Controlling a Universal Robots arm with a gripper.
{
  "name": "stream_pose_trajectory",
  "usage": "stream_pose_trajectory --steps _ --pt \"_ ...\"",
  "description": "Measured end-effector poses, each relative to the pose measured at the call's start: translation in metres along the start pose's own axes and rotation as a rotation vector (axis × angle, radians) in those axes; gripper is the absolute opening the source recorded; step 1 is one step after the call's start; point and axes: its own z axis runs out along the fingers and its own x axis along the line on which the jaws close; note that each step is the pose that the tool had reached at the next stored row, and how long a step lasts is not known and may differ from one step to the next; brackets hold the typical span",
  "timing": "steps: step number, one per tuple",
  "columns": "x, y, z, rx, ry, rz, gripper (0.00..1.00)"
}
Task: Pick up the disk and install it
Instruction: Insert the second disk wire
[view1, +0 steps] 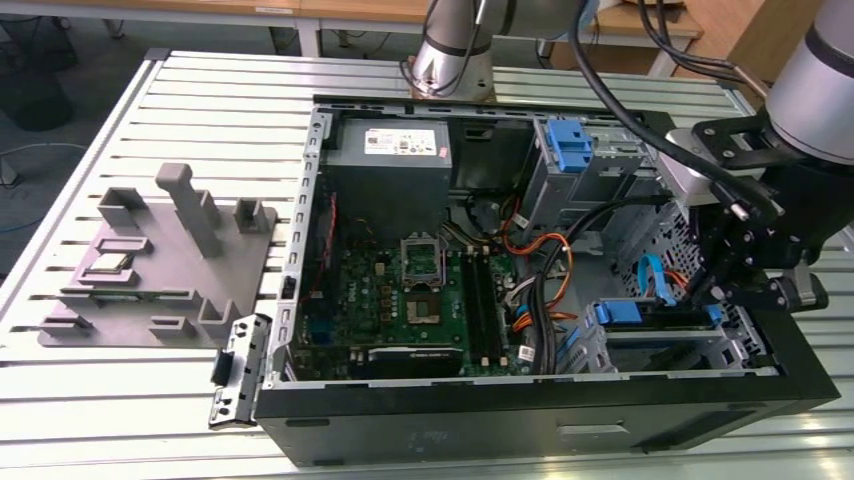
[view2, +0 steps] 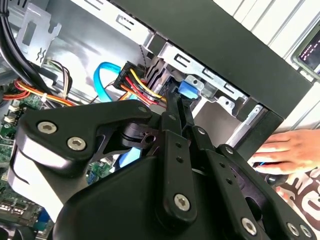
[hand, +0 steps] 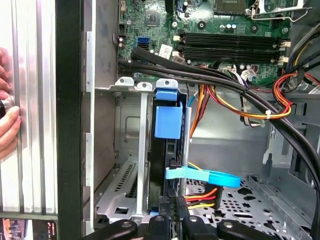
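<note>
Over the drive bay, pincer closed beside disk

The disk stands on edge in the case's drive bay, blue rail tab showing.

I take this for a robotics lab or test workshop. In the middle of the exterior view an open PC case lies on a slotted aluminium table, its motherboard and cables bared. At left in that frame sits a grey fixture with upright pegs. The arm's base is bolted to the table at top centre, and wooden desks line the top edge behind it.
</note>
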Motion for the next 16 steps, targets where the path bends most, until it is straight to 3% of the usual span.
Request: stream_pose_trajectory --steps 6,11,16 --pt "-0.0002 0.0053 0.0002 0.0093 -0.0012 -0.01 0.16" --pt "-0.0003 0.0068 0.0014 0.0259 -0.0022 -0.025 0.16" --pt "-0.0005 0.0113 0.0011 0.0369 -0.003 -0.032 0.16"
